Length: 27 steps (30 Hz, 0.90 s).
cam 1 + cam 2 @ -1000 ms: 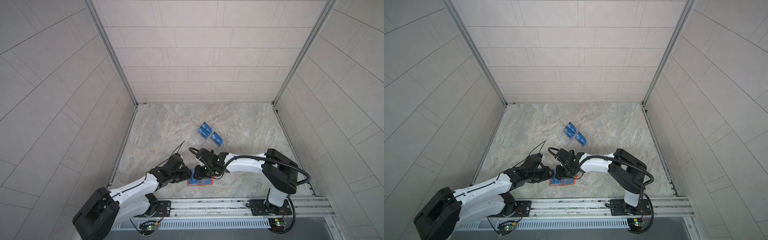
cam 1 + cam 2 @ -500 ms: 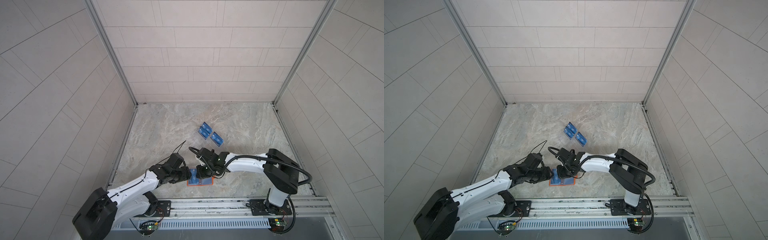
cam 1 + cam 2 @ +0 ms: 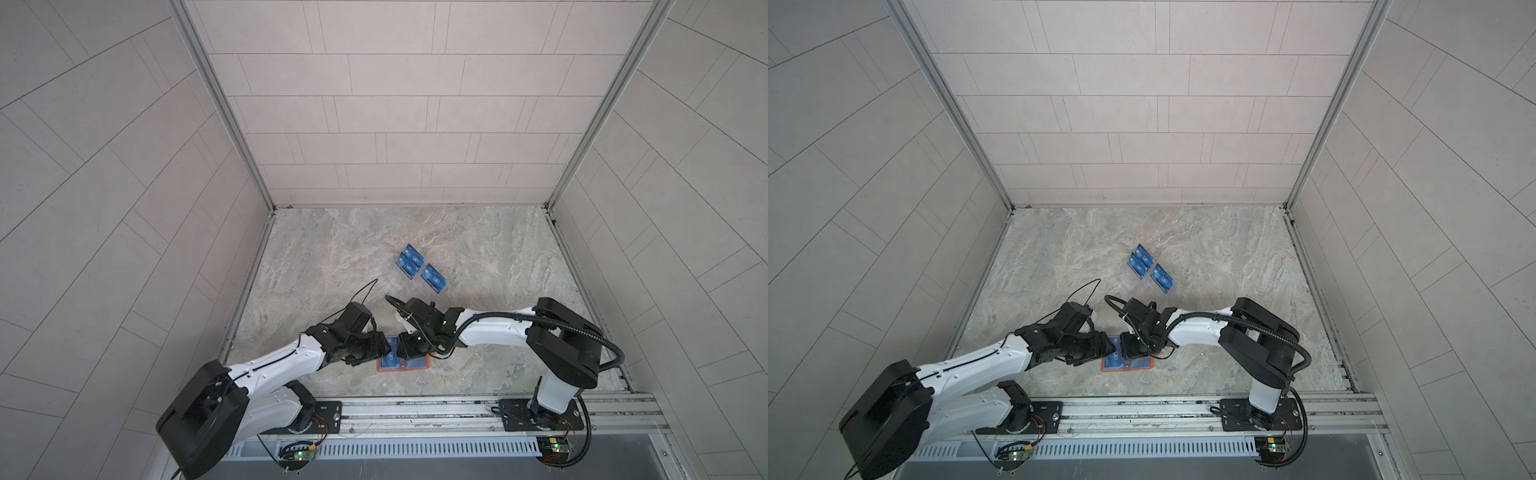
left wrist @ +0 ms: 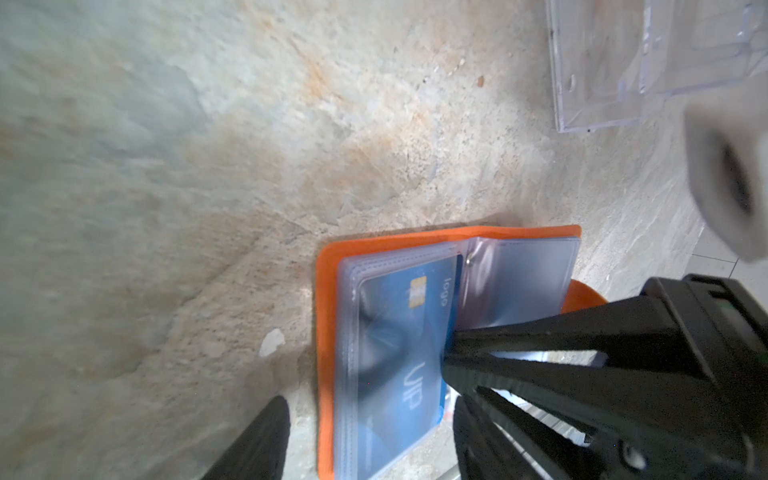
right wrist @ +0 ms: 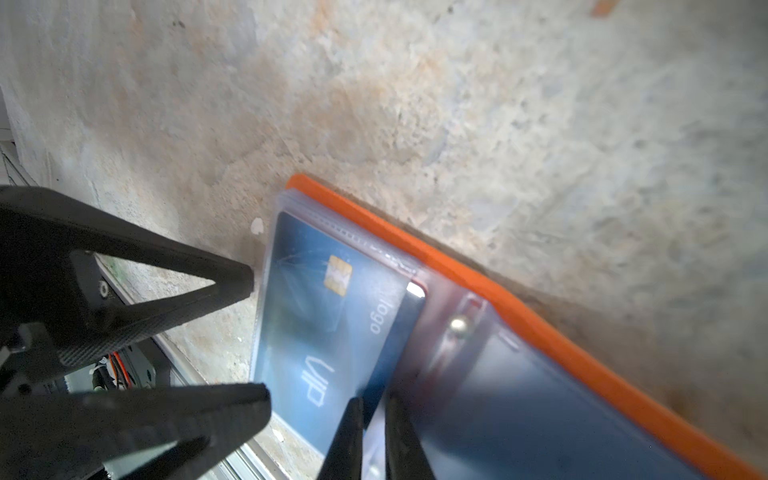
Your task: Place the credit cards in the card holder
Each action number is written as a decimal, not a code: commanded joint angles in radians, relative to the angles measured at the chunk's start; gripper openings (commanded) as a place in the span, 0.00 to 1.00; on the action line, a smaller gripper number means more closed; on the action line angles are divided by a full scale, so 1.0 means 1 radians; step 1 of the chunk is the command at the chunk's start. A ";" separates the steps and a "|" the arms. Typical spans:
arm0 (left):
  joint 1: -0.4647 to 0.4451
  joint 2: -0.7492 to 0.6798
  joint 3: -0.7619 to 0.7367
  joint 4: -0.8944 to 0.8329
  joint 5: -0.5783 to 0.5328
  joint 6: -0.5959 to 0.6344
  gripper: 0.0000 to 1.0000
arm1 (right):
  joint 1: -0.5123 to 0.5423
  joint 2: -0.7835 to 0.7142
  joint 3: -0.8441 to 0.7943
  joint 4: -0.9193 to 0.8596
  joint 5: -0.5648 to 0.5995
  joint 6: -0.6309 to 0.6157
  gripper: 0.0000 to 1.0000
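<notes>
Top views, bench: grey-beige marbled slab; pale tiled walls on three sides; metal rail along the near edge, carrying both arm bases.
Rack: clear acrylic, mid-bench, well beyond the holder.
Cards in rack: three, blue with white lettering; two overlapping towards the left arm's side, one alone towards the right arm's side.
Holder: orange, lying open and flat near the rail, between the two arms; clear sleeves stacked over both halves.
Card in holder: blue, white "VIP", gold chip, in the top sleeve of the half nearer the left arm; fold-side edge showing a little past the sleeve mouth.
Other half: bluish through hazy sleeves, contents too blurred to tell.
Tab: orange, rounded, sticking out from the half under the right arm.
Left fingers: spread wide, empty, tips just beside the holder's outer edge; contact with it not clear.
Right fingers: almost closed, only a slim gap, tips down at the card's fold-side edge; whether anything is pinched cannot be told.
</notes>
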 commanded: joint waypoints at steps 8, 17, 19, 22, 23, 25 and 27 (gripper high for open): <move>-0.015 0.042 0.027 -0.026 0.003 0.002 0.66 | -0.011 -0.119 -0.063 0.006 -0.018 -0.018 0.16; -0.043 0.069 0.045 -0.003 -0.001 -0.007 0.65 | -0.039 -0.181 -0.036 -0.202 0.098 -0.089 0.17; -0.043 0.069 0.045 0.002 -0.003 -0.014 0.64 | -0.048 -0.167 -0.048 -0.198 0.100 -0.093 0.17; -0.044 0.061 0.043 0.003 -0.016 -0.023 0.64 | -0.059 -0.138 -0.077 -0.131 0.050 -0.075 0.17; -0.044 0.062 0.044 0.003 -0.014 -0.025 0.64 | -0.060 -0.126 -0.080 -0.115 0.041 -0.073 0.17; -0.044 0.070 0.045 0.004 -0.008 -0.024 0.65 | -0.060 -0.104 -0.072 -0.110 0.036 -0.080 0.17; -0.044 0.075 0.043 0.002 -0.008 -0.024 0.65 | -0.061 -0.088 -0.065 -0.113 0.037 -0.087 0.17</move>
